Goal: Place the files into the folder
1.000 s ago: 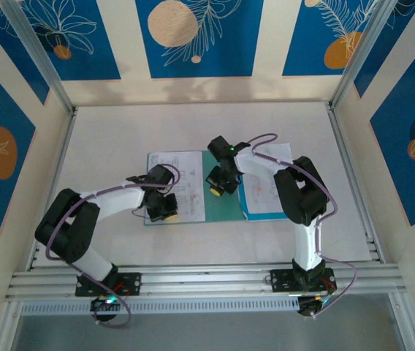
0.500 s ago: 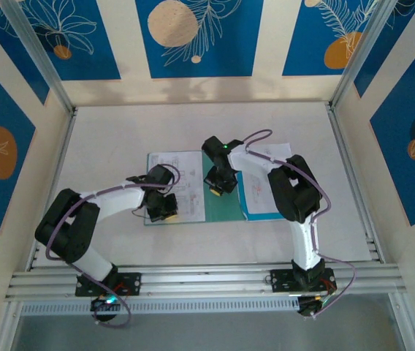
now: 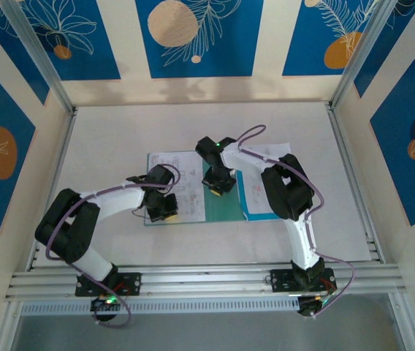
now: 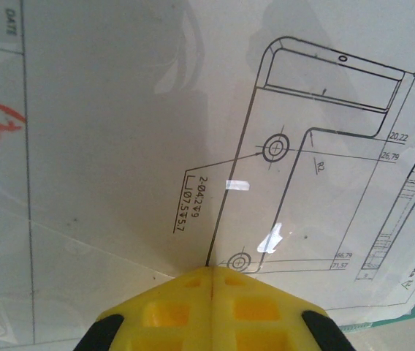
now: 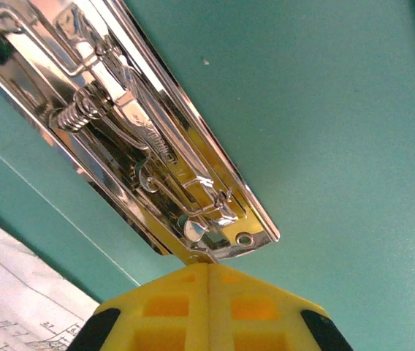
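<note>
The teal folder (image 3: 223, 208) lies open and flat mid-table. A printed white sheet of the files (image 3: 177, 174) covers its left half. My left gripper (image 3: 165, 213) is shut, its yellow tips (image 4: 212, 272) pressed down on that sheet (image 4: 120, 146) over a line drawing. My right gripper (image 3: 217, 189) is shut over the folder's spine. In the right wrist view its tips (image 5: 209, 265) touch the near end of the chrome spring clip (image 5: 142, 139) fixed to the teal card (image 5: 339, 110). A corner of the sheet (image 5: 17, 300) shows at lower left.
More white printed paper with a light-blue edge (image 3: 266, 197) lies on the right, partly under the right arm. Aluminium frame rails (image 3: 193, 281) run along the near edge. Patterned walls close in the other three sides.
The right arm has turned its shut gripper a little over the spine and clip. The left arm and the sheet have stayed put.
</note>
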Robot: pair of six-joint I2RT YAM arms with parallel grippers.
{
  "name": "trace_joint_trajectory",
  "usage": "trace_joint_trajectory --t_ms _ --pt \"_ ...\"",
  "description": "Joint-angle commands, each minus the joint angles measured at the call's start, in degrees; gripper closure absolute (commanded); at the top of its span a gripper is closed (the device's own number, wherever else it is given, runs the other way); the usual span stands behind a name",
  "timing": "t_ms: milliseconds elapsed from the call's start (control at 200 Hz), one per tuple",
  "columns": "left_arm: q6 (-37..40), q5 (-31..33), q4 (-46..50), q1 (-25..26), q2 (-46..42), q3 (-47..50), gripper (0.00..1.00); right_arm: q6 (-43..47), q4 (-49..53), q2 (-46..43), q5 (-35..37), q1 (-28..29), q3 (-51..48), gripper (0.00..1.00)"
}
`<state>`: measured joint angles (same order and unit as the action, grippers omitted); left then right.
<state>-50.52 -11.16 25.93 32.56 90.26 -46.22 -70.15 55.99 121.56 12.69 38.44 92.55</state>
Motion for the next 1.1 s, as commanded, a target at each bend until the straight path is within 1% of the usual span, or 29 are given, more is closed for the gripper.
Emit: trace_joint_trajectory --t_ms 0,195,325,470,610,775,890,1095 --pt "0.03 0.79 5.09 0.75 1.05 1.66 1.0 0.09 7.22 4.15 5.71 -0.09 0.27 1.0" --pt "-0.1 1.0 5.51 0.72 1.1 1.8 1.0 0.58 8.17 5.94 6.48 0.16 1.28 1.0" --pt "-0.1 1.23 5.89 0.65 1.15 1.77 1.0 0.64 10.37 7.49 8.47 0.16 2.3 1.0" --pt "-0.19 1.31 5.91 0.66 1.13 2.01 1.0 1.54 10.57 7.99 9.53 -0.14 2.21 1.0" --pt "-0.27 1.31 5.8 0.65 1.06 2.19 1.0 2.95 9.64 7.82 9.38 -0.2 2.54 1.0" --pt "-0.32 1.23 5.71 0.59 1.23 2.14 1.0 3.88 8.3 7.92 7.41 -0.15 2.82 1.0" --pt "-0.39 1.23 5.8 0.62 1.06 2.27 1.0 3.39 7.56 4.26 8.35 -0.35 1.71 1.0" --pt "-0.54 1.01 5.39 0.66 0.89 2.58 1.0 3.96 4.63 -7.38 10.59 -0.53 0.3 1.0"
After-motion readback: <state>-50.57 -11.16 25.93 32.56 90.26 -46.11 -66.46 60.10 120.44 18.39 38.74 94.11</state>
